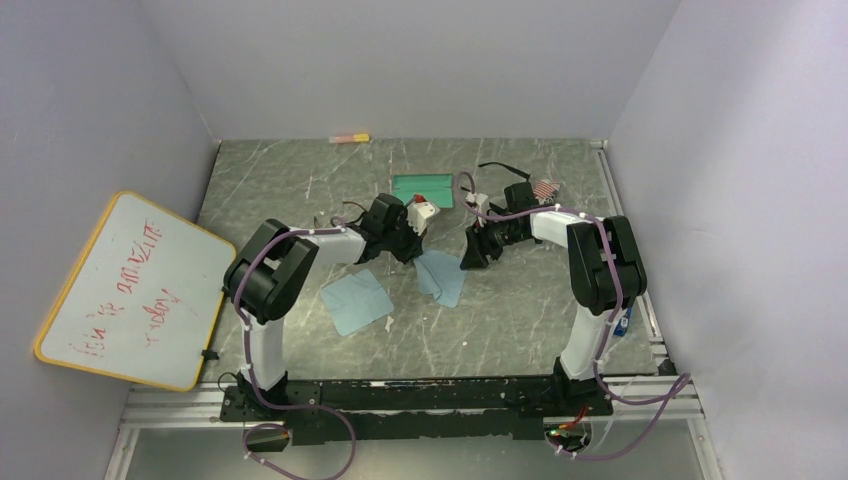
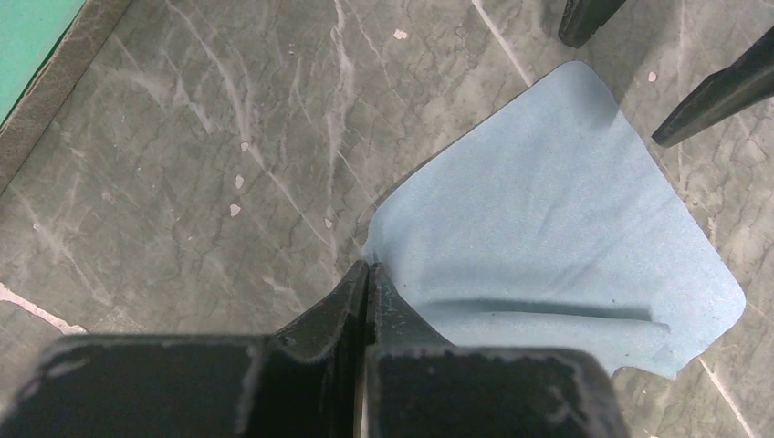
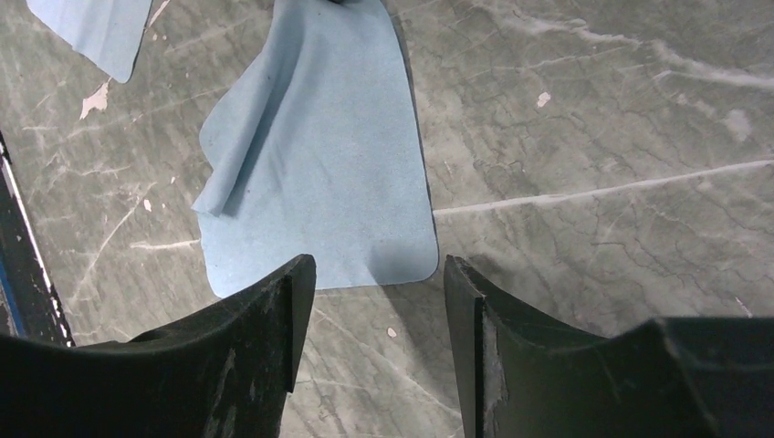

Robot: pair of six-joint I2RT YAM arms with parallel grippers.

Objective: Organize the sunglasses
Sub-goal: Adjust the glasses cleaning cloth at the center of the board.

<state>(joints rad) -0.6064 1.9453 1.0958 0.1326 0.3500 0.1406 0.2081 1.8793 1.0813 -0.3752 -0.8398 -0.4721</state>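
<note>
**Over a blue cloth: one gripper shut, one spread**

Across a grey table, smooth, veined like marble and flecked with pale chips, both arms reached toward the middle. Plain pale walls boxed it in on three sides. A whiteboard with a yellow rim and red scrawl leaned at the left.

The left gripper had its black, scuffed, wedge-shaped fingers pressed together. Their tip met the edge of a light-blue cloth, which spread ahead and to the right of them. Whether any fabric was caught there could not be told. The cloth was matte and soft, roughly square with rounded corners, one side rolled into a low fold just right of those fingers. Far ahead to their left showed the corner of a green glasses case.

The right gripper held its fingers spread with nothing between them. The same cloth's rounded corner lay just ahead of the gap. A second cloth lay farther ahead, beyond the left finger, apart from the first.

Of one pair of sunglasses, only a thin dark curve showed at the back of the table, well behind the right fingers, near a printed case. Of the other pair, only thin arms showed behind the left gripper.
</note>
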